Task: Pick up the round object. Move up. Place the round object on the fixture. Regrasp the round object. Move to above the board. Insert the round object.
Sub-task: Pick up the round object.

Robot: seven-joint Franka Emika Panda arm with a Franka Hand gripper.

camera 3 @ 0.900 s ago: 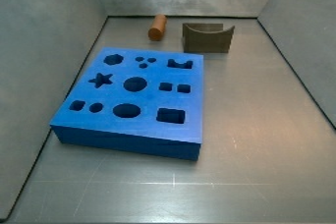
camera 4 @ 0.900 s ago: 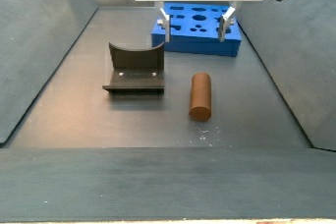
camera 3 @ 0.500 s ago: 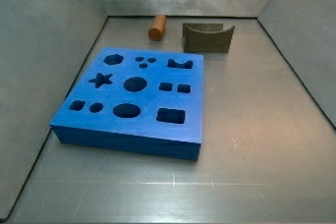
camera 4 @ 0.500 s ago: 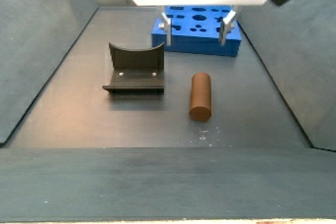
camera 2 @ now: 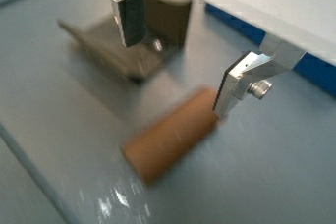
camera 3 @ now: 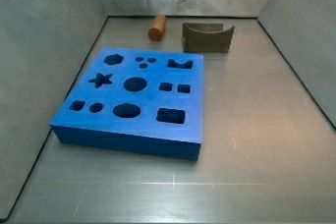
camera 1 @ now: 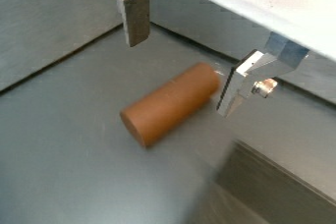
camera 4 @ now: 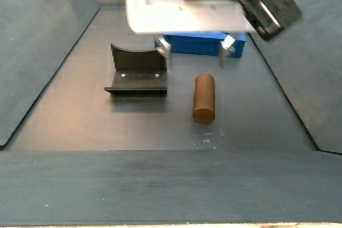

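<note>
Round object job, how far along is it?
Nothing is done yet: the round object lies on the floor beside the fixture. In hand: the open tool hangs above it, empty. Left: pick, fixture placement, regrasp, insertion into the board.

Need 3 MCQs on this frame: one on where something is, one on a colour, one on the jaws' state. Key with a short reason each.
1. Where is the round peg?
A. in a hole of the board
B. lying on the floor beside the fixture
C. in the fixture's notch

2. What colour is the board?
A. blue
B. red
C. green

3. How are the gripper's jaws?
A. shut on the peg
B. shut on nothing
C. open, holding nothing

Key:
1 B: the round peg lies flat on the floor next to the fixture.
2 A: the board is blue.
3 C: the gripper hangs above the peg, and in both wrist views its fingers stand apart, clear of it.
</note>
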